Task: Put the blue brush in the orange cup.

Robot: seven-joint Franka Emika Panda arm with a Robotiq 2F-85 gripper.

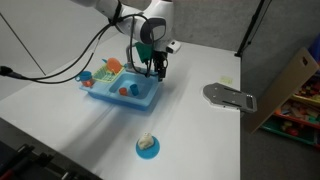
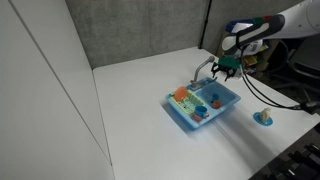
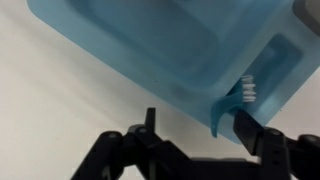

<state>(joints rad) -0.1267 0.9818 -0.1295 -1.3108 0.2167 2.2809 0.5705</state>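
smooth blue plastic sink (image 3: 150, 45), matt white table (image 1: 200, 130), matt black gripper (image 3: 195, 125)

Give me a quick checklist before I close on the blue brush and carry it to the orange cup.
1. Gripper open: ok, its fingers stand apart in the wrist view.
2. Blue brush in sight: ok, its white bristles show at the corner of the blue sink.
3. Brush centred between the fingers: not ok, it lies close to one finger, off the middle.
4. Orange cup located: ok, in an exterior view it is in the sink next to a blue cup.
5. Cup upright and empty: cannot tell, it is too small in the pictures.
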